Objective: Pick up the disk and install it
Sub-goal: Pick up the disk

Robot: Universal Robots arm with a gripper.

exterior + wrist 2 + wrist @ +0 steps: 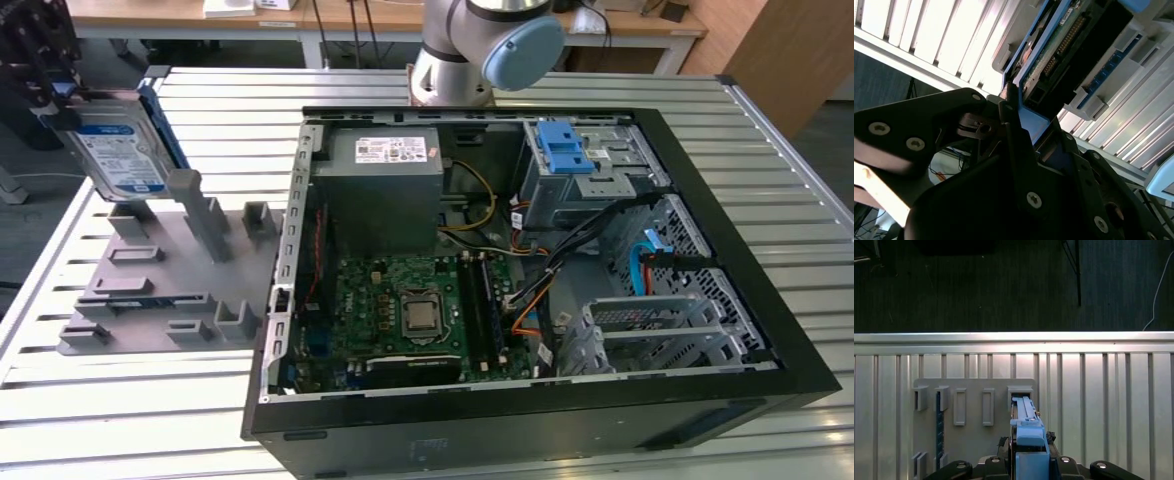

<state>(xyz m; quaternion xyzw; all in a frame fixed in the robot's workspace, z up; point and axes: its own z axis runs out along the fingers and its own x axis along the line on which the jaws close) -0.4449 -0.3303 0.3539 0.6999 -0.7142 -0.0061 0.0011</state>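
Disk (118,150) stands upright over the grey rack (160,290) — end effector (64,98) clamped on its upper end, partly cut off.

A robotics lab or workshop: a slatted metal worktable (134,420) carries an opened computer case (781,330) and a robot arm's base (447,75), with wooden desks (360,15) along the exterior view's top edge.

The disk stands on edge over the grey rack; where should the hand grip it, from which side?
Probably its upper end, pinching the blue carrier across its thickness from above: the disk stands upright over the grey rack, top end held. The hand is clamped there.
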